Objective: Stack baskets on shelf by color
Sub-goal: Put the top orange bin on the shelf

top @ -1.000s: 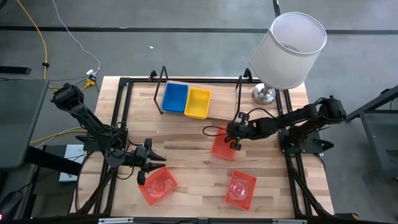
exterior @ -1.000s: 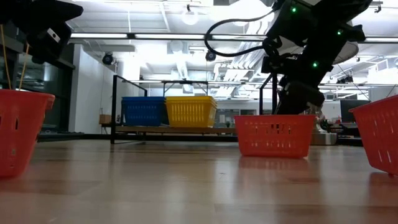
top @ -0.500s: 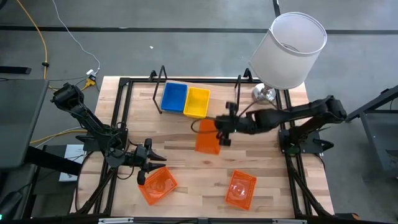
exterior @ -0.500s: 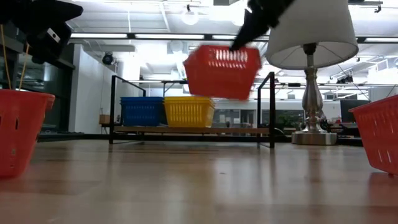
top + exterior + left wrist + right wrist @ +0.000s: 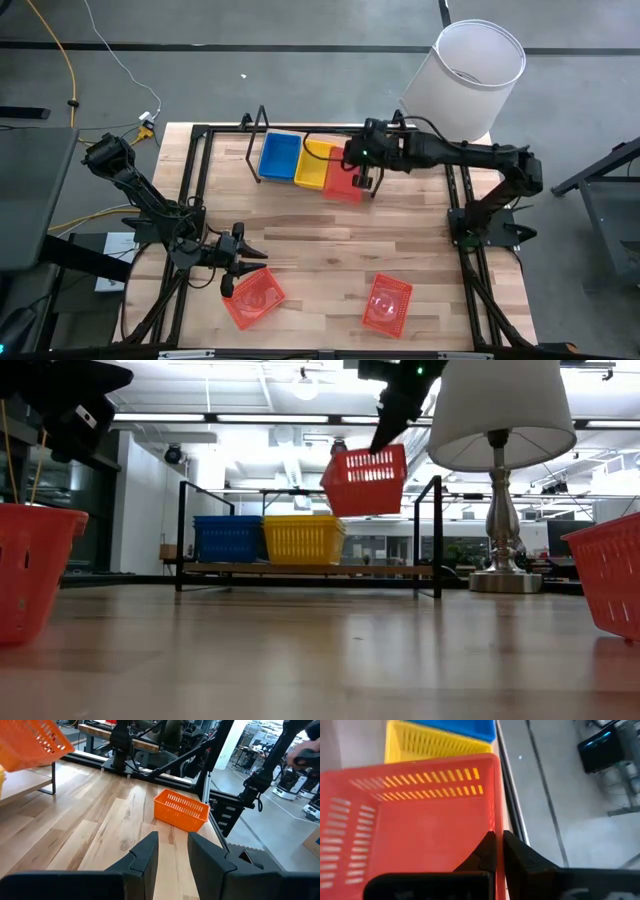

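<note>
My right gripper is shut on an orange-red basket and holds it in the air over the shelf, right beside the yellow basket. The yellow basket and a blue basket stand side by side with their bottoms on the shelf board. Two more orange-red baskets rest on the table near its front edge. My left gripper waits open just above the left one, nothing between its fingers. My right gripper pinches the side wall of the orange-red basket that faces the table's far edge, one finger inside and one outside. The fingers slant down from the right. The basket hangs below them, tilted, clear of shelf and table.
A lamp with a white shade stands at the table's far right corner, close to the right arm. The shelf's black wire end loops rise at both ends. Bare wood lies in the table's middle.
My right gripper has lifted the orange-red basket off the middle of the table and carried it up and toward the far edge, over the shelf beside the yellow basket. The basket is now clear of the table and tilted.
</note>
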